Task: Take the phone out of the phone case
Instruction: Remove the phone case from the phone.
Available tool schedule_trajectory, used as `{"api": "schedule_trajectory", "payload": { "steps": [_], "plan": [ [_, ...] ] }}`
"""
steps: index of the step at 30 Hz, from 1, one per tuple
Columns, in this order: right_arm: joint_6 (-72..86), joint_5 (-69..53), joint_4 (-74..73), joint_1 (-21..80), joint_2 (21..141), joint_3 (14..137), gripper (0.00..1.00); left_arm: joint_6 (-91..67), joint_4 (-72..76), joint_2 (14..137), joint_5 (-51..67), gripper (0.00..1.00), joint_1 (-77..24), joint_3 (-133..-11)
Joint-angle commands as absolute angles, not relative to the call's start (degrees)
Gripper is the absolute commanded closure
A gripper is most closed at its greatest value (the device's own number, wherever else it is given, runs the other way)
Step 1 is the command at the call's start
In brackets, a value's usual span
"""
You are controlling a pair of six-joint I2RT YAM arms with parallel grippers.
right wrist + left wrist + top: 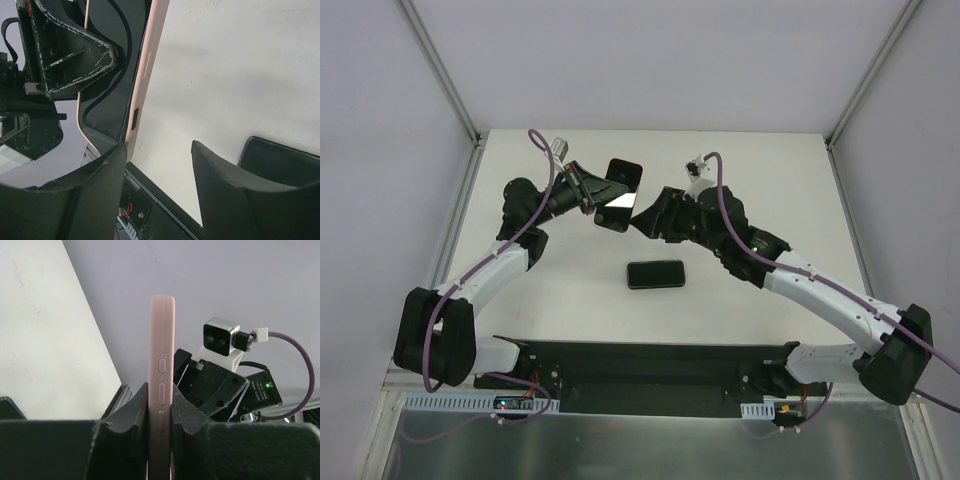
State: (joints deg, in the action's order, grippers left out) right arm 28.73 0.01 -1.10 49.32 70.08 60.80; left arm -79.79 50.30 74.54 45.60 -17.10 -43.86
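Left pincer (159,405) is clamped on the pink phone case (161,340), held in the air above the table (240,65). The case's long axis runs crosswise to the fingers. It is edge-on to the left wrist camera, side buttons facing it. The phone (623,185) sits in the case, its dark screen glossy with glare. The case's gripped end is hidden. The right pincer (159,146) is spread and empty just beside the case's edge; contact is unclear. A dark phone-like slab (656,273) lies flat below.
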Motion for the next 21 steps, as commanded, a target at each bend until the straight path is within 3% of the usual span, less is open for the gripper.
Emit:
{"api": "schedule_trajectory", "payload": {
  "steps": [1, 10, 21],
  "plan": [
    [29.7, 1.1, -0.4, 48.7, 74.6, 65.0, 0.43, -83.1, 58.4, 71.4, 46.2, 1.0, -17.8, -44.0],
    [30.8, 0.5, 1.7, 48.0, 79.5, 67.1, 0.44, -86.5, 62.4, 71.0, 45.9, 1.0, -17.8, -43.3],
    [31.6, -9.9, 13.1, 47.0, 82.0, 66.0, 0.46, -89.8, 67.1, 72.3, 45.8, 1.0, -17.8, -41.6]
  ]
}}
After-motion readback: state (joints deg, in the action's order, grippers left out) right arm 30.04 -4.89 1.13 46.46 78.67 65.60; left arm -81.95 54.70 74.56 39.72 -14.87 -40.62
